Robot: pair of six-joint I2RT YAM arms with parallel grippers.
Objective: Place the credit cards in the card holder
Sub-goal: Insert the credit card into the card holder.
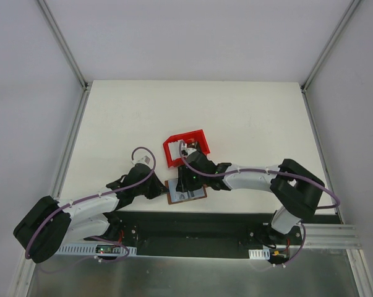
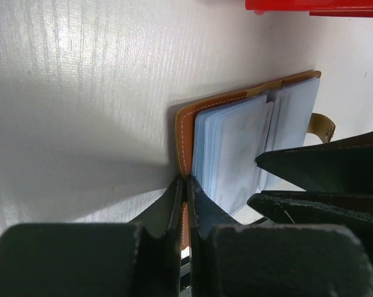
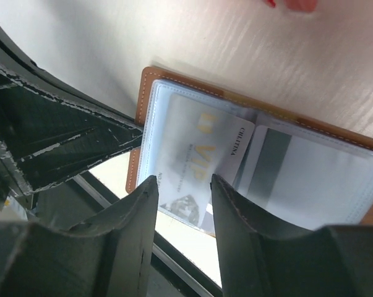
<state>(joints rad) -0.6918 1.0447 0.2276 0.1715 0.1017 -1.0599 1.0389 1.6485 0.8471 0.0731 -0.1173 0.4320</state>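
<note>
The brown card holder (image 1: 197, 195) lies open at the table's near edge, its clear sleeves up. My left gripper (image 1: 163, 189) is shut on the holder's brown cover edge (image 2: 185, 162) and pins it. My right gripper (image 1: 187, 184) is open just above the sleeves, its fingertips (image 3: 150, 187) either side of a whitish credit card (image 3: 195, 139) with gold VIP lettering. That card lies partly in the left sleeve, one corner reaching over the middle fold. A second card (image 3: 285, 170) with a dark stripe sits in the right sleeve. The sleeves (image 2: 232, 151) look pale blue in the left wrist view.
A red plastic bin (image 1: 185, 147) stands just behind the holder, its edge also in the left wrist view (image 2: 316, 6). The table's near edge and a dark strip (image 1: 192, 224) run right under the holder. My right gripper's fingers (image 2: 316, 166) cross the left wrist view.
</note>
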